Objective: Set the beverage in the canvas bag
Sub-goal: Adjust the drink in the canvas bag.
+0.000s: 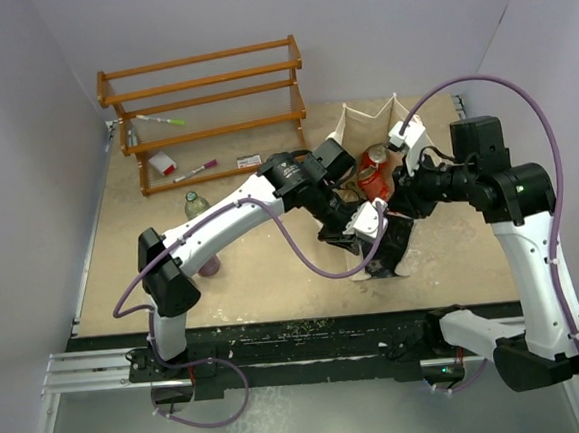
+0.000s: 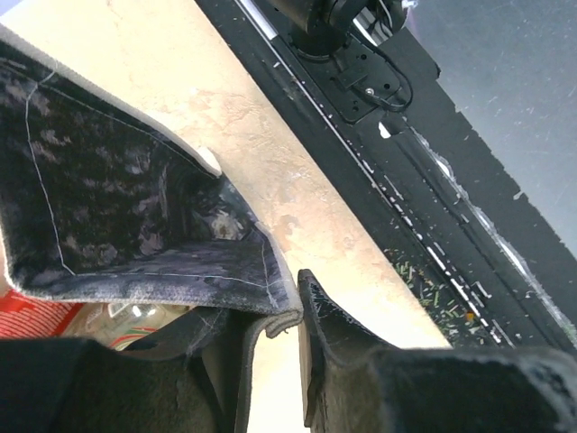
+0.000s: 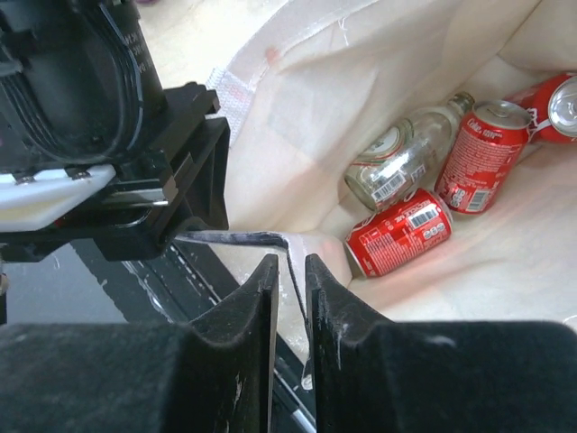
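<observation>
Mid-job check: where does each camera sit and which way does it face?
Top external: above and behind the bases, looking down on the left arm, right arm and canvas bag.
Left wrist: on the left gripper, facing the bag's black panel and the table edge; jaws show.
Right wrist: on the right gripper, looking into the bag at the cans; jaws show.
Shared: all see the bag.

looks like a robotics lab test cell tbh, two white-and-black robot arms (image 1: 231, 214) bolted to a black base plate (image 1: 309, 337) with a slotted aluminium rail (image 1: 86, 373), purple cables (image 1: 490, 84) looping about, bare chipboard worktop (image 1: 274, 270), plain pale partition walls (image 1: 23, 147) boxing it in
</observation>
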`<action>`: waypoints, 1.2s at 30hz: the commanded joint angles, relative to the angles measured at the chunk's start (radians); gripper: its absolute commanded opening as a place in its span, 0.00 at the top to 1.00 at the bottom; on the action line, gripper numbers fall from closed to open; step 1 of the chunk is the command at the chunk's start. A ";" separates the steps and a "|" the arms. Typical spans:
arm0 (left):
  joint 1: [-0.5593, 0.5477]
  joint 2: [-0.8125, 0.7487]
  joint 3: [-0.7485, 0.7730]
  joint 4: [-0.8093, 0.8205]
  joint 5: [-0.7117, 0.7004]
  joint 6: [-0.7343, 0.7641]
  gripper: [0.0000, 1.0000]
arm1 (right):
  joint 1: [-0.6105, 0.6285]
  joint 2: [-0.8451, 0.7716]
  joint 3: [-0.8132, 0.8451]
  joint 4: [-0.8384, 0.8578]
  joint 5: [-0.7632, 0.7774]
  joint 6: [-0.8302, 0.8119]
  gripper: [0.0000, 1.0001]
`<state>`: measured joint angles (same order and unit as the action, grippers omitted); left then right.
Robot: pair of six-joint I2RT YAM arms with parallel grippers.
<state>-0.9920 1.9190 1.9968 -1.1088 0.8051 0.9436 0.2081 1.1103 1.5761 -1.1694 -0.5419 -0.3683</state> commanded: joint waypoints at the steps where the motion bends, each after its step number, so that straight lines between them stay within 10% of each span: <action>1: -0.019 -0.030 -0.032 0.001 -0.027 0.071 0.71 | -0.004 -0.005 0.012 0.076 -0.005 0.078 0.79; 21: -0.009 -0.087 -0.117 0.133 -0.066 -0.035 0.65 | -0.001 0.087 -0.058 -0.142 -0.056 -0.185 0.84; 36: 0.138 -0.132 -0.140 0.287 0.086 -0.332 0.15 | 0.056 0.020 -0.218 -0.144 -0.022 -0.238 0.87</action>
<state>-0.9066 1.8462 1.8492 -0.8986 0.7803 0.7486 0.2554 1.1633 1.3865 -1.2636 -0.5671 -0.5720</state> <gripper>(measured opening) 0.786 0.130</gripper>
